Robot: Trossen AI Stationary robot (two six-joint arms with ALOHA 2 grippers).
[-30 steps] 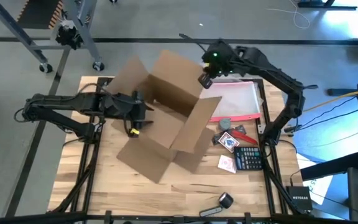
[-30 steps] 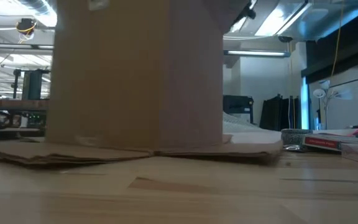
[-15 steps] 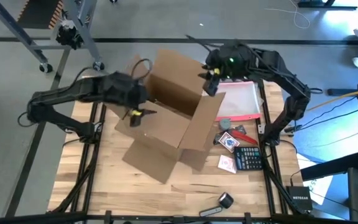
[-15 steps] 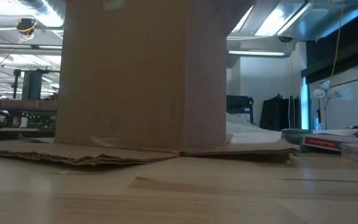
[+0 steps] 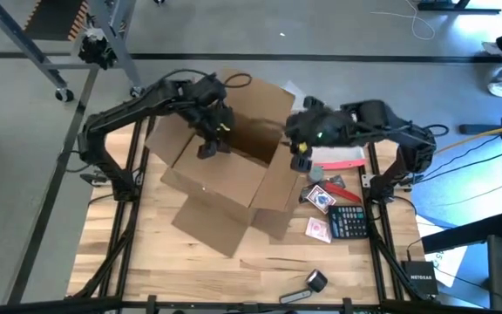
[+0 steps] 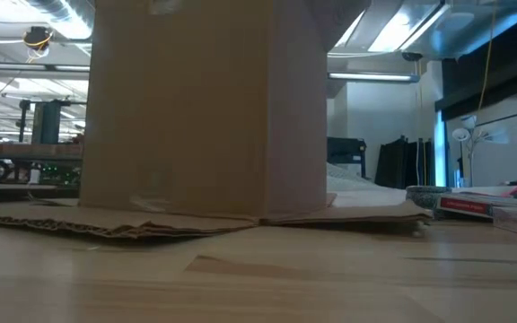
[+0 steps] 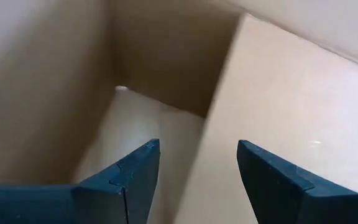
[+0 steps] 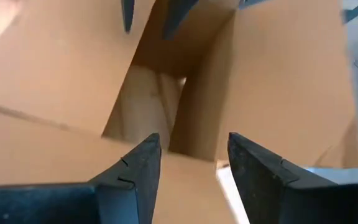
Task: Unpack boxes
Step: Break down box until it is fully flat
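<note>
High view: the cardboard box (image 5: pixel 234 153) is stood open on the bench (image 5: pixel 146 262) with flaps splayed outward, the left end effector (image 5: pixel 209 146) hung over its open mouth near the far-left wall, the right end effector (image 5: pixel 300 160) at the right flap, by the unpacked calculator (image 5: pixel 350 221) and card packs (image 5: pixel 321 199). Both wrist views are aimed into the box cavity, fingers (image 7: pixel 135 177) spread and nothing pinched in either. Only the near flap appears folded in, over part of the opening; contents cannot be made out.
</note>
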